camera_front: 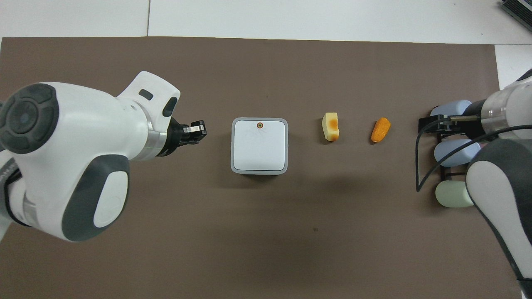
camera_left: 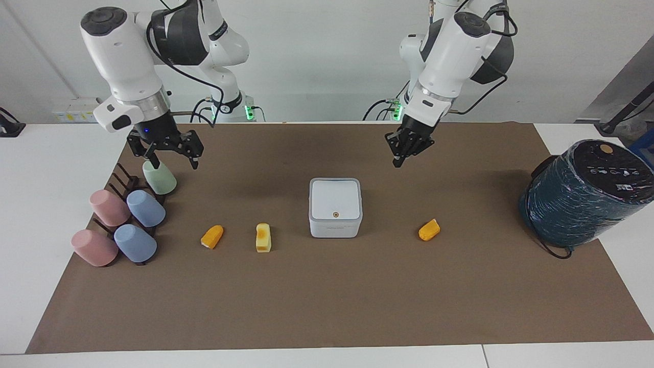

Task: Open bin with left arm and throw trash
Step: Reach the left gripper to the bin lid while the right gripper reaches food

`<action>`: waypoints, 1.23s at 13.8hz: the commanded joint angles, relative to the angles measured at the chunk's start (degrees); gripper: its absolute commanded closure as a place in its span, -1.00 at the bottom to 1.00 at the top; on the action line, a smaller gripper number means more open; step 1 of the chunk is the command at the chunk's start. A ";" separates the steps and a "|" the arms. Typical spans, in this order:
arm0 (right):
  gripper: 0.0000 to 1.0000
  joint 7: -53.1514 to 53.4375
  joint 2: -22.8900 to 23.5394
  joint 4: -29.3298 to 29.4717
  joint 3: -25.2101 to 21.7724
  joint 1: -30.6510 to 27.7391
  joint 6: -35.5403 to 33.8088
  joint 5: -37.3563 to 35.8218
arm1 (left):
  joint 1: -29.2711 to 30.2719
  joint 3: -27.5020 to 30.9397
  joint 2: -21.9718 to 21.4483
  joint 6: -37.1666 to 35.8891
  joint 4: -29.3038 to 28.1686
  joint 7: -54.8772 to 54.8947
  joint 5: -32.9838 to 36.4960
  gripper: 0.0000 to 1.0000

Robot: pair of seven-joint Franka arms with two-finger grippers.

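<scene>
The white square bin [camera_left: 335, 207] [camera_front: 259, 145] stands lid-up in the middle of the brown mat, an orange dot on its lid. My left gripper [camera_left: 397, 162] [camera_front: 199, 132] hangs shut and empty above the mat, a short way from the bin toward the left arm's end. Trash lies in a row with the bin: one orange wedge [camera_left: 429, 230] toward the left arm's end, hidden under my arm in the overhead view, plus a yellow block [camera_left: 263, 237] [camera_front: 331, 126] and another orange wedge [camera_left: 211, 236] [camera_front: 380, 129] toward the right arm's end. My right gripper [camera_left: 174, 164] [camera_front: 432, 124] is open over the cup rack.
A dark rack of several pastel cups [camera_left: 122, 214] lying on their sides stands at the right arm's end. A big dark teal wrapped cylinder [camera_left: 587, 191] sits at the left arm's end, half off the mat [camera_left: 327, 306].
</scene>
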 commanded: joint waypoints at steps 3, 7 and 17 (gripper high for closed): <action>-1.00 3.05 7.91 -3.96 0.13 -0.35 15.13 0.98 | -5.15 0.86 6.16 12.14 0.01 -15.29 -2.26 1.00; -1.00 3.49 12.23 -7.55 0.13 -0.18 24.98 0.98 | -5.95 0.86 8.45 15.24 0.89 -18.91 -3.31 1.00; -0.55 5.95 18.21 -13.27 0.22 1.32 36.35 0.98 | -7.61 0.86 13.81 23.05 2.30 -19.44 -4.99 1.00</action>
